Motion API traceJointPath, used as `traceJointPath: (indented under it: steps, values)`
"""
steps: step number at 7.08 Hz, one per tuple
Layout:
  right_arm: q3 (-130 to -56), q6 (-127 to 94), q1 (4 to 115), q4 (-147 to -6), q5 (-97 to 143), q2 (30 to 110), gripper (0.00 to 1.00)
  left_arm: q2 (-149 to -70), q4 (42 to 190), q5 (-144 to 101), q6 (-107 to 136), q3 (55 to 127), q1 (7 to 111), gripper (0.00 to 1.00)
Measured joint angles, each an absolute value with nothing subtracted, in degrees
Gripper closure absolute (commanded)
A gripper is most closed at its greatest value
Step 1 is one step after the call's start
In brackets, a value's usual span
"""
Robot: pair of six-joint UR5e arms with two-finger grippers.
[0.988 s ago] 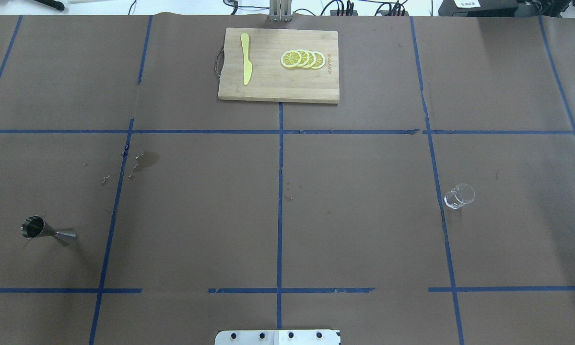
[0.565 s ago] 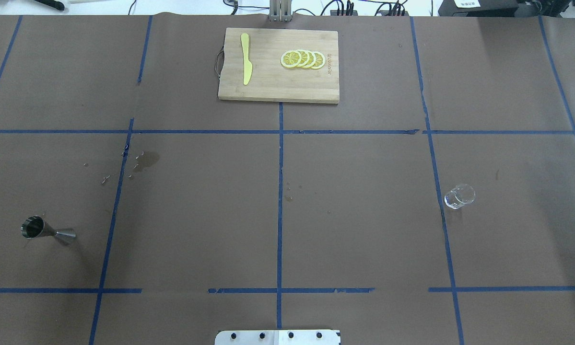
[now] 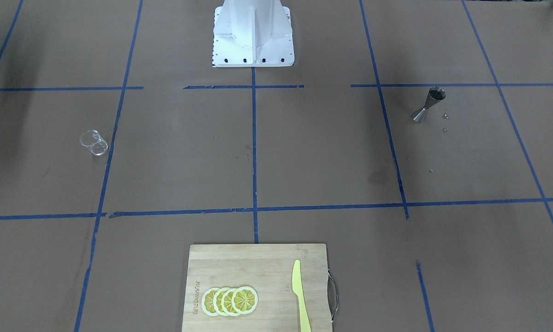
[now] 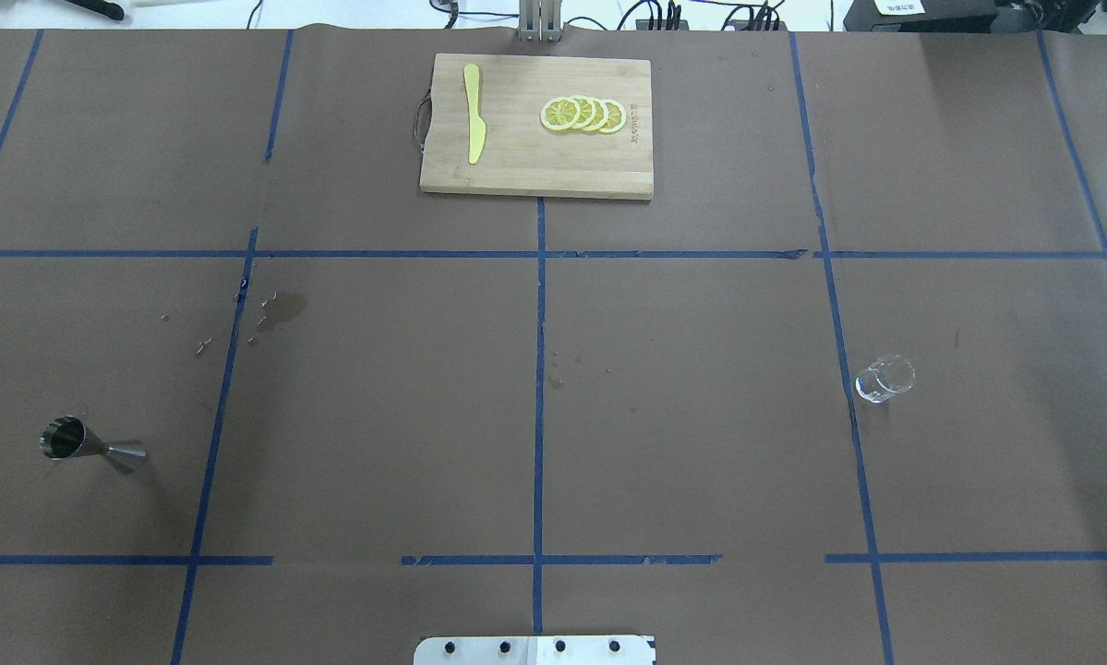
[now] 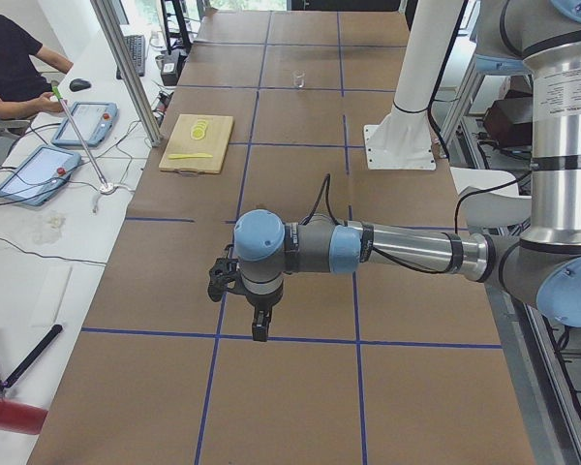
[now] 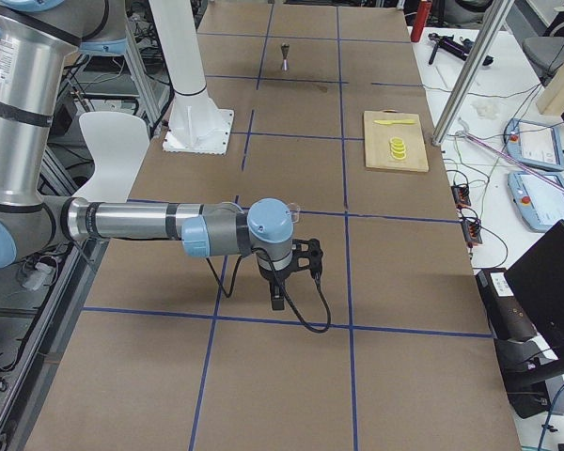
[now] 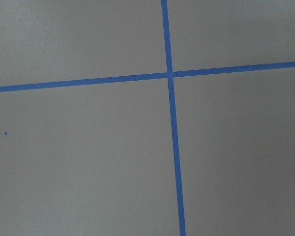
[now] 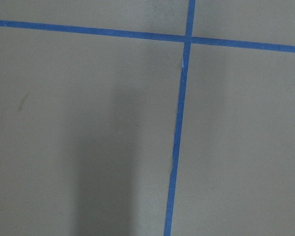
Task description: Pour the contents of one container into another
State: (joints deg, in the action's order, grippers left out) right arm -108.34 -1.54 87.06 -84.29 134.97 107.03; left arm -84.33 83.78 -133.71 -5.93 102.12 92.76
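Cup [image 4: 884, 379] clear glass; jigger [image 4: 91, 445] hourglass steel, upright; left hand [image 5: 259, 329], right hand [image 6: 277, 299] grip: empty, open or closed cannot tell.

We see the bench [image 4: 682, 416] covered in matt brown paper, faintly creased and blotched in places, with strips of smooth blue tape [image 4: 538, 369] laid across it. The glass cup [image 4: 884, 379] is clear and glossy. The jigger [image 4: 71, 440] is grey steel with a polished, reflective shine. The cutting board [image 4: 535, 171] is pale wood with fine visible grain and a dull finish, and we make out a thin metal wire handle [image 4: 419, 120] at its end. The knife [image 4: 473, 115] looks like smooth yellow plastic. The left arm [image 5: 416, 250] is a satin silver metal tube with glossy blue caps, and the left hand [image 5: 259, 329] is matt black.
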Motion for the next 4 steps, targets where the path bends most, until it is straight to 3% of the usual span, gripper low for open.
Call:
traceJointPath:
  steps: [4]
  values:
    - [-108.61,-1.58,87.07,-86.2,134.32,106.64,0.0,-84.6,83.4,-133.6,-5.88,101.5,92.31,0.0]
